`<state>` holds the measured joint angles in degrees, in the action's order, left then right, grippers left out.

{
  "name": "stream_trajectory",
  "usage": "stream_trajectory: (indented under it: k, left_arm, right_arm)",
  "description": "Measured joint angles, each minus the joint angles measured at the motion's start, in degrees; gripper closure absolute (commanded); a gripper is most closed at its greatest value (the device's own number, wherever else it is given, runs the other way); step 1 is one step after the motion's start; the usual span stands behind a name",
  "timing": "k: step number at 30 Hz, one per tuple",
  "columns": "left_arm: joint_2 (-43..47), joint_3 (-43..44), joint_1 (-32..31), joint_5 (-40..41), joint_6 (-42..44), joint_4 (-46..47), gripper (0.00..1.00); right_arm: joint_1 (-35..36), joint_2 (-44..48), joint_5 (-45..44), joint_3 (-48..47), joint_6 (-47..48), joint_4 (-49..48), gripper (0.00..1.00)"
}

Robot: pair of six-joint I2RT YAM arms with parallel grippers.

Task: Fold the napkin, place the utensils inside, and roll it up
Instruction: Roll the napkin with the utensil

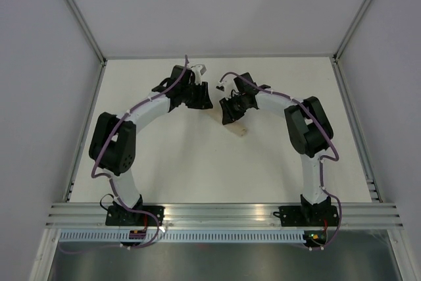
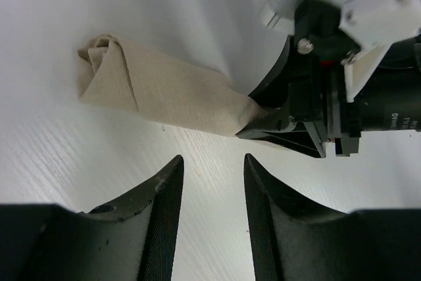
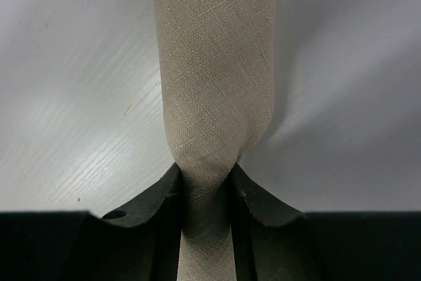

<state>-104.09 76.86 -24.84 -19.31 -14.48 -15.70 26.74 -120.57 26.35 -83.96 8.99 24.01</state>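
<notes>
The tan napkin (image 2: 164, 87) lies on the white table as a tight roll, and only part of it shows from above. My right gripper (image 3: 205, 182) is shut on the middle of the roll, pinching the cloth (image 3: 217, 64) narrow between its pads. From the left wrist, that gripper (image 2: 289, 129) is seen clamping the roll's middle. My left gripper (image 2: 212, 169) hovers open just beside the roll, with only bare table between its fingers. From above, the two grippers (image 1: 202, 99) (image 1: 230, 118) stand close together at mid-table. The utensils are hidden.
The white table (image 1: 197, 162) is bounded by grey walls at the back and both sides. An aluminium rail (image 1: 223, 214) runs along the near edge, where both arm bases are bolted. Purple cables trail along each arm.
</notes>
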Motion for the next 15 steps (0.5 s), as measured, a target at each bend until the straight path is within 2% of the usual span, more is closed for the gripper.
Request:
stream_trajectory:
  k: [15]
  left_arm:
    - [-4.48, -2.67, -0.04, 10.10, -8.26, 6.82, 0.51]
  right_arm:
    - [-0.02, -4.52, 6.34, -1.05, -20.33, -11.61, 0.64]
